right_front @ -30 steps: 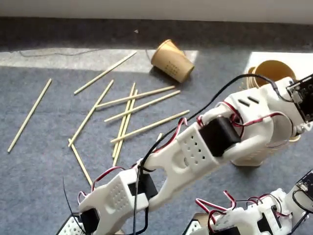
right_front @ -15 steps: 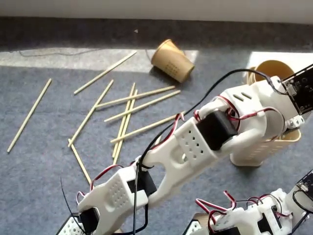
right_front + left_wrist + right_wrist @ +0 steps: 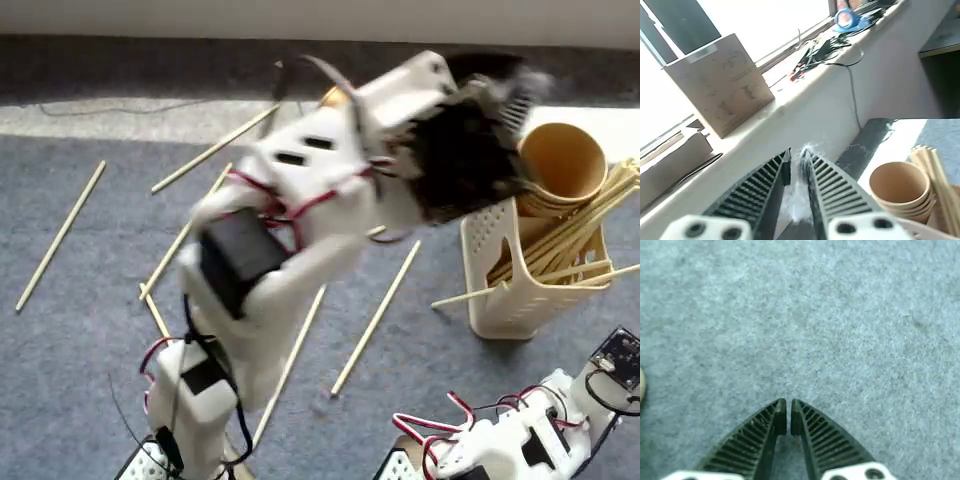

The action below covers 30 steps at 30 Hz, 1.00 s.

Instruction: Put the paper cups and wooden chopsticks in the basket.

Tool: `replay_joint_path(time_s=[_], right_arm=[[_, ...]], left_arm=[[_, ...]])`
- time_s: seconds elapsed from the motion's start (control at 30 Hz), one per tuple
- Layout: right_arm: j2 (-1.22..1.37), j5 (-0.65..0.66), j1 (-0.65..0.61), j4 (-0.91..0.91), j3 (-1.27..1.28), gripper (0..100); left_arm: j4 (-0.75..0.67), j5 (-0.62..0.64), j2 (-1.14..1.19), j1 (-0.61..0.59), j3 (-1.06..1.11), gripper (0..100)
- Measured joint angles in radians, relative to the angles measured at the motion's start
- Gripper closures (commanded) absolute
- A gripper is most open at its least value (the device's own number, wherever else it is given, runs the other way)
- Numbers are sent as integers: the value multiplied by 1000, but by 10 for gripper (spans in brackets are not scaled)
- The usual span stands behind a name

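High view: grey carpet [image 3: 80,380] under loose chopsticks [image 3: 60,235], sunlit strip [image 3: 100,118]

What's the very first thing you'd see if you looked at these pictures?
A big white robot arm, the left one, looms across the middle of the high view. At the right of that view a pale basket holds stacked paper cups and a bundle of chopsticks, while loose chopsticks lie scattered on the grey mat.
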Motion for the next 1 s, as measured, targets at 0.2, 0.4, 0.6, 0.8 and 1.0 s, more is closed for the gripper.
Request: replay_joint_path(time_s=[0.2,0.4,0.6,0.8,1.0], right_arm=[[2,-146,-8,319,-267,861],[2,-293,-43,554,-562,860],[2,-430,-43,565,-657,860],[11,-489,-109,706,-997,860],[94,-446,-304,1065,-1468,860]], left_arm=[[304,8,-25,-477,6,941],[334,126,61,-859,196,941],[334,129,81,-887,503,940],[330,135,81,-890,660,941],[255,273,81,-887,812,942]])
